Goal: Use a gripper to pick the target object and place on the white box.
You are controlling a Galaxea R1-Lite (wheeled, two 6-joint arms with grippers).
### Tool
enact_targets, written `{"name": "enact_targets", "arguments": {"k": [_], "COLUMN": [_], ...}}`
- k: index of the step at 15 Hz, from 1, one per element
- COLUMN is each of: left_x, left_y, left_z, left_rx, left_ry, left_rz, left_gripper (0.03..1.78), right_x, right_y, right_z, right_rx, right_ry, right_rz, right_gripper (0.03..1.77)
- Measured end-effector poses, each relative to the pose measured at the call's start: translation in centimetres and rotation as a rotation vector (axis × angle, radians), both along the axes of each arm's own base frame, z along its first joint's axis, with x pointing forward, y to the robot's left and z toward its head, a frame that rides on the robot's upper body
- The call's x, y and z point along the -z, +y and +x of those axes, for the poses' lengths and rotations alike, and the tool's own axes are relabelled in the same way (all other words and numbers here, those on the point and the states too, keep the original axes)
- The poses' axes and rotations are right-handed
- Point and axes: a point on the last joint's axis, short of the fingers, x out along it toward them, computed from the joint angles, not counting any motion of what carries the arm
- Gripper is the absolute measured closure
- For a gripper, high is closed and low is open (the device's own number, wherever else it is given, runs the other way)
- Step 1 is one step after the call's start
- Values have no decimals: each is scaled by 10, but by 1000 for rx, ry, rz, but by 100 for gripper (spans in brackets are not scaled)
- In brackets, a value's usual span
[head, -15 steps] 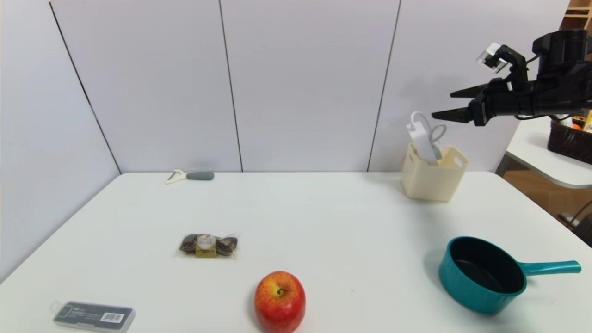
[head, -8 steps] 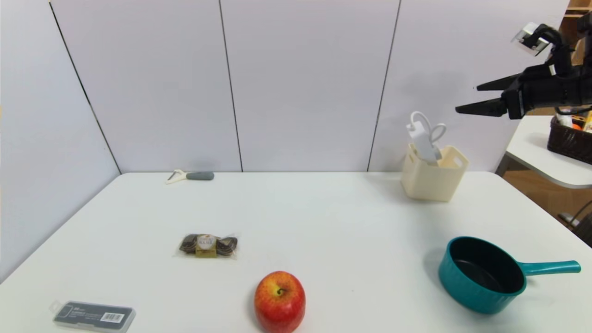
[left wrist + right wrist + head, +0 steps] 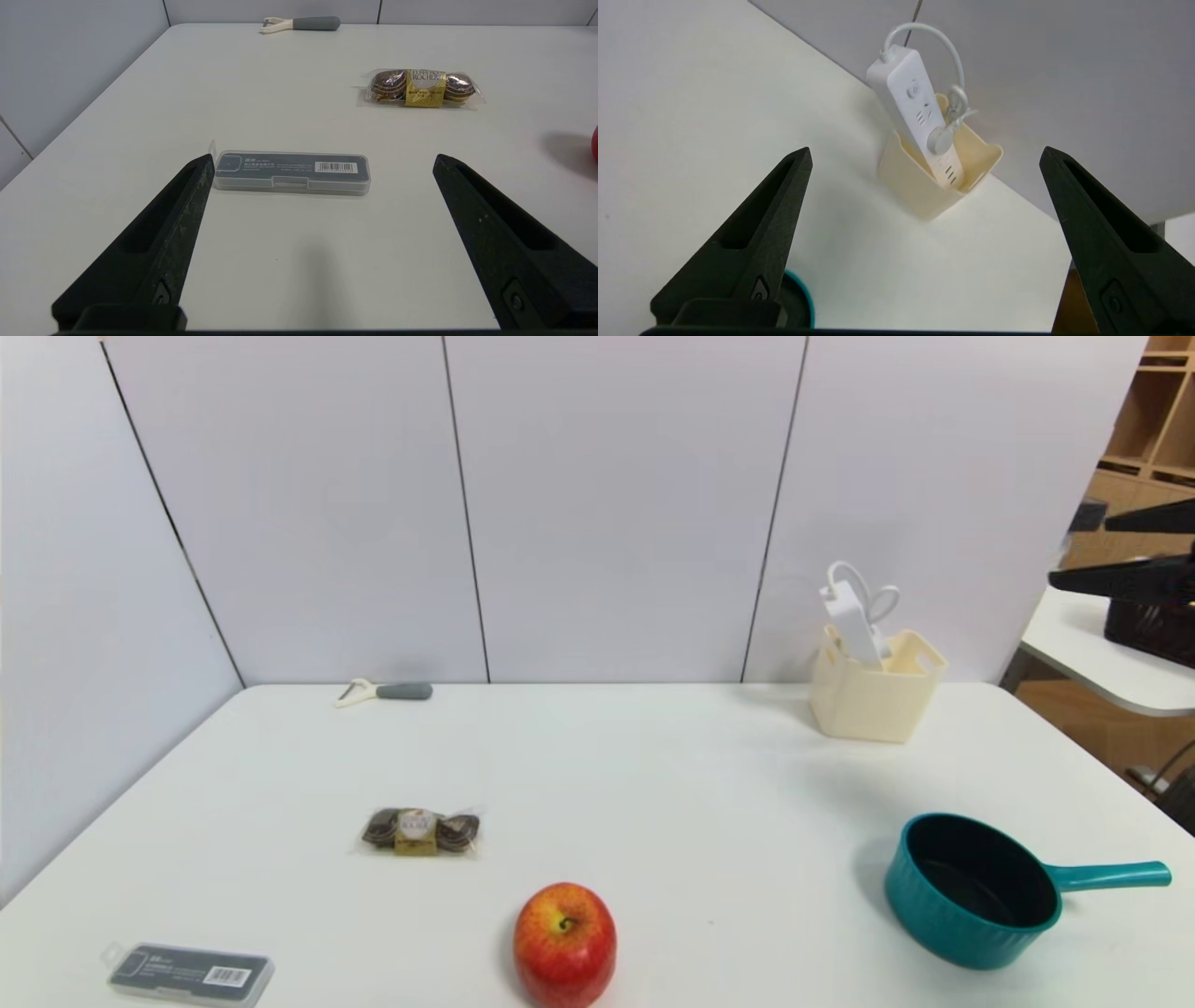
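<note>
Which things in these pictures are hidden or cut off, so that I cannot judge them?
- Lower end of the power strip: hidden inside the white box by its walls, in head and right wrist views.
- Right end effector: cut off by the head view's right edge; only its fingers show.
- Left end effector: absent from the head view.
- Apple: its bottom is cut by the head view's lower edge.
- Small print on the grey case: too small to read.

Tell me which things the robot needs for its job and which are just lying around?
For the job:
- power strip, standing tilted inside the cream box
- right pincer, open, up at the far right

Just lying around:
- apple
- teal saucepan
- chocolates packet
- grey case
- peeler
- left pincer, open, near the grey case
</note>
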Motion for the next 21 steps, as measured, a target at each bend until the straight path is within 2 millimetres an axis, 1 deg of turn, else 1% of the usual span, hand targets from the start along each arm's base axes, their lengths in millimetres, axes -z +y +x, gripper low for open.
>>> {"name": "enact_targets", "arguments": {"k": [3, 6, 11, 13, 16, 18, 21], "left_x": [0, 0, 0, 0, 0, 0, 0], "left_y": [0, 0, 0, 0, 0, 0, 0], "left_z": [0, 0, 0, 0, 0, 0, 0], "left_rx": [0, 0, 0, 0, 0, 0, 0], "left_ry": [0, 0, 0, 0, 0, 0, 0], "left_rz": [0, 0, 0, 0, 0, 0, 0], "left_gripper": [12, 12, 12, 12, 12, 12, 12], "right_x": [8, 16, 35, 42, 55, 69, 92], "right_y": [8, 24, 53, 58, 62, 62, 63], "right_z": [-54, -103, -170, -191, -215, -224, -231], "right_rx": [62, 143, 288, 377, 499, 550, 544], "right_ry": [9, 9, -25, -45, -86, -142, -227], "right_rz": [26, 61, 115, 153, 211, 229, 253], "right_gripper": [11, 11, 11, 11, 11, 11, 11]}}
